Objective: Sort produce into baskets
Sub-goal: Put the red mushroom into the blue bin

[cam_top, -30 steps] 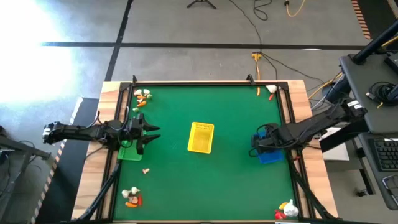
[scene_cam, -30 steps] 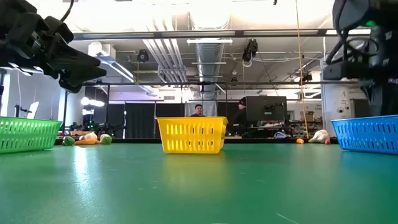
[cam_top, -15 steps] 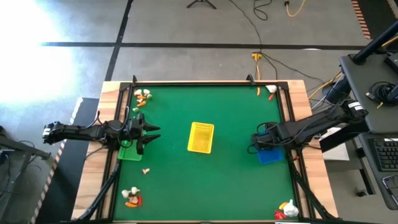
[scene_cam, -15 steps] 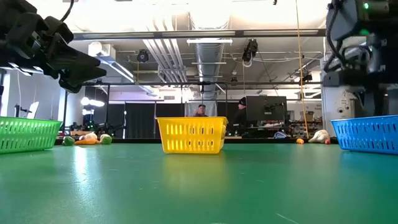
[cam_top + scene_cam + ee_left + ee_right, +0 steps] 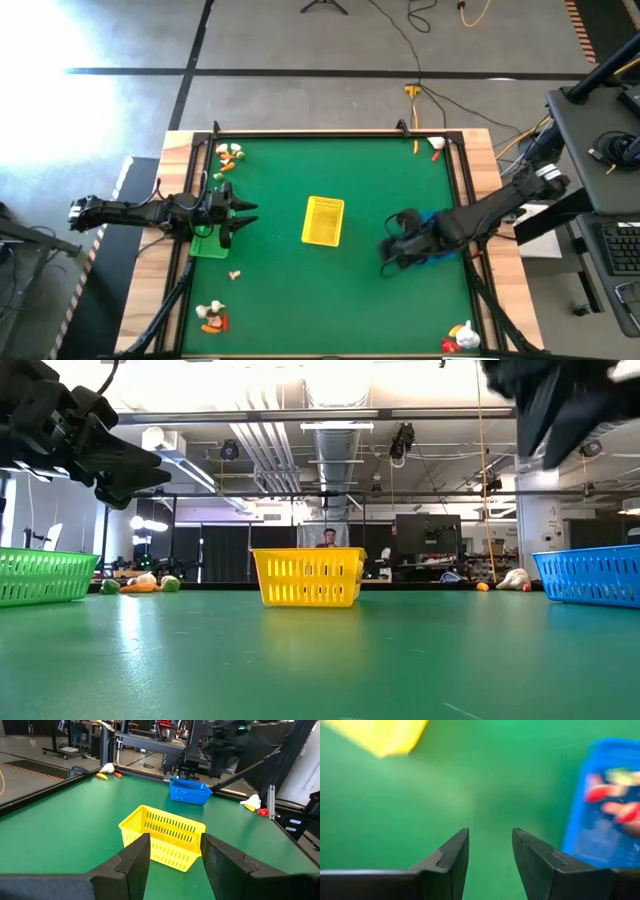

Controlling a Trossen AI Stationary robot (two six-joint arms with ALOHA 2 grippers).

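The green basket (image 5: 209, 243) stands at the table's left, the yellow basket (image 5: 323, 221) in the middle, the blue basket (image 5: 440, 250) at the right. Red and pale produce (image 5: 615, 802) lies in the blue basket. My left gripper (image 5: 240, 213) hovers open just above the green basket's far end, pointing level at the yellow basket (image 5: 162, 837), nothing between its fingers. My right gripper (image 5: 390, 252) hangs open over bare mat just left of the blue basket (image 5: 600, 835), pointing steeply down, with nothing in it.
Small piles of produce lie in the table's corners: far left (image 5: 229, 157), near left (image 5: 212, 317), far right (image 5: 436, 146), near right (image 5: 463, 337). A single piece (image 5: 235, 273) lies near the green basket. A raised dark frame (image 5: 330, 133) edges the mat.
My right gripper has left the blue basket, rising and swinging toward the table's left and a little toward its near edge, rolling as it went; it now hangs over bare mat. The baskets have stayed where they were.
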